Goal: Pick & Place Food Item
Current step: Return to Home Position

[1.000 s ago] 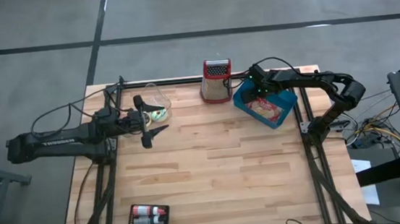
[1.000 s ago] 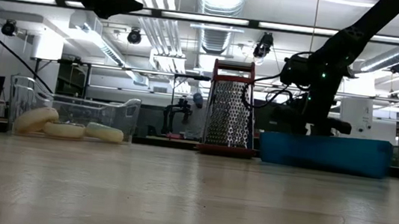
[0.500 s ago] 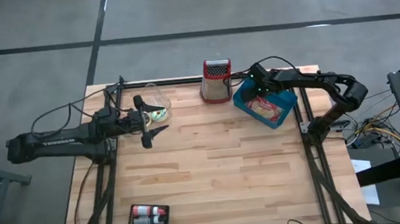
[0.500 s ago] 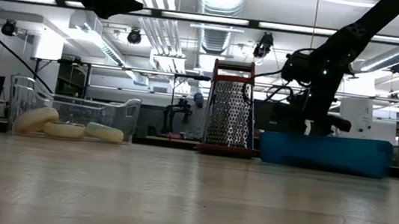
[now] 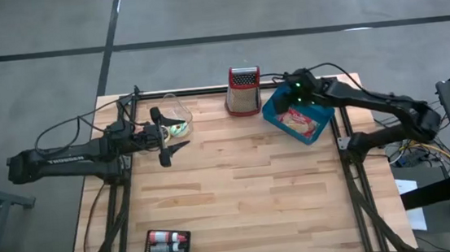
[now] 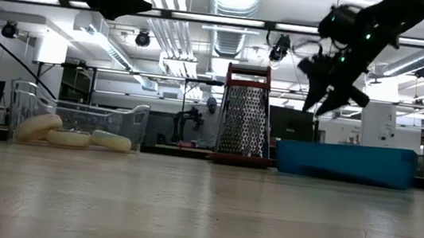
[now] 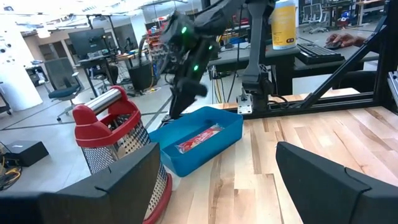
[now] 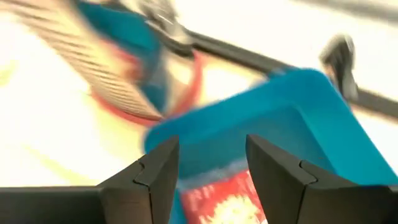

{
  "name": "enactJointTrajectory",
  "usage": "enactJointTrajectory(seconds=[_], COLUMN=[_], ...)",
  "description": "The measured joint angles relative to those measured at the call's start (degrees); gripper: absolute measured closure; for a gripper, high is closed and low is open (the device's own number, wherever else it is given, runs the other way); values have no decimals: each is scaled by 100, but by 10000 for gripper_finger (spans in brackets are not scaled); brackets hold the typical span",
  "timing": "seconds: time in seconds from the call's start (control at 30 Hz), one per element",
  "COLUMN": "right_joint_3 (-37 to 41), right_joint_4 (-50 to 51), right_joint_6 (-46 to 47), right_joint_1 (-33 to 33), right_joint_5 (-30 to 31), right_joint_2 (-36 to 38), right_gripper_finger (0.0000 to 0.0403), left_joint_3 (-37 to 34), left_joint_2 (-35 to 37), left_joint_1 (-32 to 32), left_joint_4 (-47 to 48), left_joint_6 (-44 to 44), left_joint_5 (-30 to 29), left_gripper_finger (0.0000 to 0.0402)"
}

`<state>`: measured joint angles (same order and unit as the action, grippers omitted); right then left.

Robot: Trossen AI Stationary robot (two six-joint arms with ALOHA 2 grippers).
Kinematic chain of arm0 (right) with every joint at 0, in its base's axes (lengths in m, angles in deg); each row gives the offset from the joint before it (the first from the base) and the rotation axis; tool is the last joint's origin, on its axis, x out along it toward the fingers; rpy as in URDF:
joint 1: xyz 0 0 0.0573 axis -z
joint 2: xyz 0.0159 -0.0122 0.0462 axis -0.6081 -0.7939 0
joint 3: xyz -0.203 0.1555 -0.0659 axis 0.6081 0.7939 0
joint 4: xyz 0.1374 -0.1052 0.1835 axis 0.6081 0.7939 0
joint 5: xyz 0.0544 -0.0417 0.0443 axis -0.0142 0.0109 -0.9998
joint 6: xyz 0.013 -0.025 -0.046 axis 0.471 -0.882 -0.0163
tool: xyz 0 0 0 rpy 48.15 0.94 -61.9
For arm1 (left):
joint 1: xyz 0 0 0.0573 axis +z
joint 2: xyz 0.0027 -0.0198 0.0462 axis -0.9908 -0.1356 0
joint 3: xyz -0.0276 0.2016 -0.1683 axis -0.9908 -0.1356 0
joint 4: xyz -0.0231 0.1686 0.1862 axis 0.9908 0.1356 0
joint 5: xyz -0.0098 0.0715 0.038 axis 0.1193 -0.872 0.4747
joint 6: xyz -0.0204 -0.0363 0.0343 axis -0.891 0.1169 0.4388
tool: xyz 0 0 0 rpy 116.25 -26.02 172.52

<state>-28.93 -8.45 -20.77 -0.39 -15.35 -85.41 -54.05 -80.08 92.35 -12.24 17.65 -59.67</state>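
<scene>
A red and yellow food packet lies flat on the floor of the blue bin at the table's far right. My right gripper hangs open above the bin's far left corner, slanting down, clear of the rim in the low view; nothing is between its fingers. My left gripper stands open and level at the far left, beside a clear container that holds pale round food pieces.
A metal grater with a red handle stands upright just left of the blue bin. A black tray of small bottles lies at the near left. Dark frame rails run along the table's left and right sides. Bare wood fills the middle.
My right gripper has risen out of the blue bin, going up and a little toward the table's far edge, and has tipped closer to level. The packet has stayed in the bin.
</scene>
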Motion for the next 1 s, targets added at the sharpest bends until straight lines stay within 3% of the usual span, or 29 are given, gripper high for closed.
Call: enactJointTrajectory(seconds=[0.1,0.27,0.5,0.83,1.0], right_joint_3=[134,631,1442,2413,2835], right_joint_4=[-464,-1765,-3619,-4881,-5580], right_joint_6=[-473,-228,-1239,-1225,-1182], right_joint_1=[-313,-1052,-2142,-3760,-4556], right_joint_5=[1,27,27,6,691], right_joint_2=[437,958,1339,1498,1497], right_gripper_finger=[220,220,220,220,220], left_joint_3=[0,0,0,0,0], left_joint_2=[1,2,0,1,1], left_joint_1=[0,0,-2,0,0], left_joint_4=[0,0,0,0,0], left_joint_6=[1,0,0,1,0], left_joint_5=[0,0,-2,-7,-20], left_gripper_finger=[76,76,76,76,76])
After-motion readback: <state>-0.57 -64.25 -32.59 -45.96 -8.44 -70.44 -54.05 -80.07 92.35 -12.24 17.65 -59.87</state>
